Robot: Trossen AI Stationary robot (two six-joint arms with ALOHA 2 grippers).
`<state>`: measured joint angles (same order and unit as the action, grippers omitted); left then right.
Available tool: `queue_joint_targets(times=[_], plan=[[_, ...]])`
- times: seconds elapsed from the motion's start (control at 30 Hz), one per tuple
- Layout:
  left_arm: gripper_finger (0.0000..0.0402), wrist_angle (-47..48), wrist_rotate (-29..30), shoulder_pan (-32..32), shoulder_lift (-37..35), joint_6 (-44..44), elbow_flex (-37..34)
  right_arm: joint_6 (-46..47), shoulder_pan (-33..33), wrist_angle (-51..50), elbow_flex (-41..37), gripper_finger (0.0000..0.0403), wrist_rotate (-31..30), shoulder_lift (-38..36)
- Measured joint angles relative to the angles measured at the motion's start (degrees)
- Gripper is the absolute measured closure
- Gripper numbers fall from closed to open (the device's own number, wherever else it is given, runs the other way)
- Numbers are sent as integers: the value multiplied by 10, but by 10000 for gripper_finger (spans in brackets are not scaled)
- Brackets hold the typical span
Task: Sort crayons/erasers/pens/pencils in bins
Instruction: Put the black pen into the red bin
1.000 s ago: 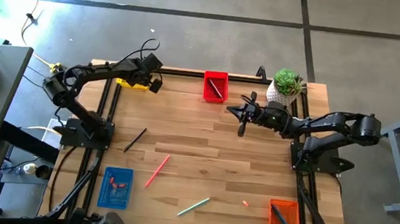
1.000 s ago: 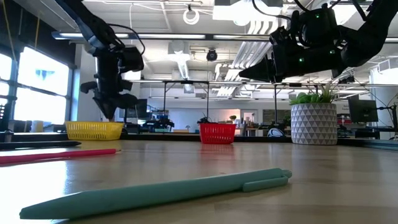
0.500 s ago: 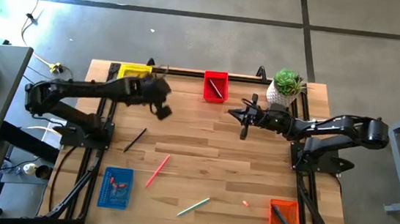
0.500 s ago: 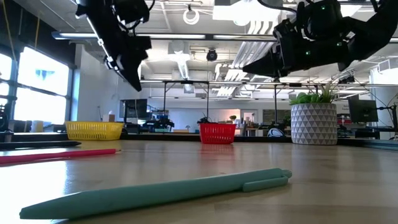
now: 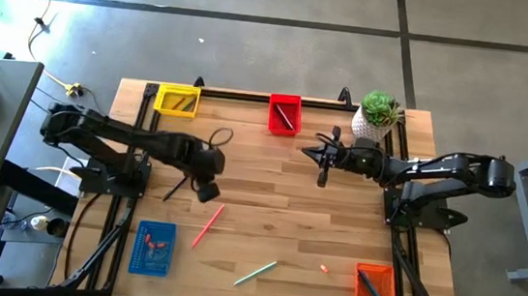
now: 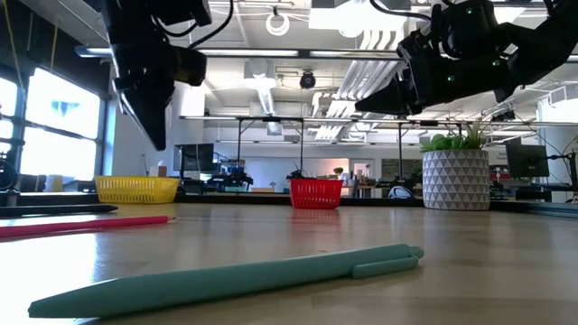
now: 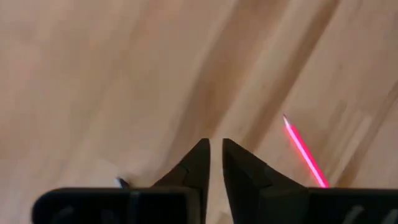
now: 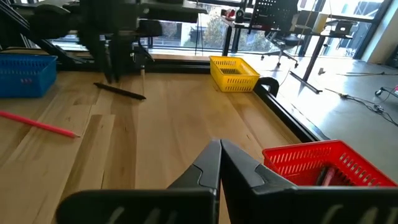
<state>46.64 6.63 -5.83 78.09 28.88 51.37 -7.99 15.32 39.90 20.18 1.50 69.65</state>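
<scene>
Bins are standing at four spots around a pale, grained plank table (image 5: 270, 183), each taking one kind of stationery: yellow bin (image 5: 176, 99) at eleven o'clock, red bin (image 5: 284, 113) at twelve, blue bin (image 5: 152, 247) at seven, orange bin (image 5: 374, 289) at five. All four are small, rectangular and mesh-sided, apparently light plastic. A white faceted pot (image 5: 367, 125) with a green plant is sitting at one o'clock, outside the sorting.

Both dark arms are hanging over the boards. The left gripper (image 5: 206, 191) is hovering near the centre, toward nine o'clock, just beside a black pen (image 5: 178, 184) and probably moving past it toward the pink pencil; its tapered fingers are showing only a thin slit and holding nothing. The right gripper (image 5: 323, 166) is waiting toward one o'clock, near the red bin, its fingers pressed together and empty.

Slim items are lying loose, unsorted: a pink pencil (image 5: 207, 225) near eight o'clock, a smooth teal pen (image 5: 255, 273) lower down, and a tiny red piece (image 5: 324, 268) toward five o'clock, likely a crayon or eraser.
</scene>
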Motion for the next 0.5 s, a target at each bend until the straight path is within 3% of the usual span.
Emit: queue_joint_targets(times=[0.33,0.5], plan=[[287,-26,-42,70,96,75,1,-11,0,-7,0,403,0,0],[269,66,31,57,123,103,0,-11,0,-9,0,403,0,0]])
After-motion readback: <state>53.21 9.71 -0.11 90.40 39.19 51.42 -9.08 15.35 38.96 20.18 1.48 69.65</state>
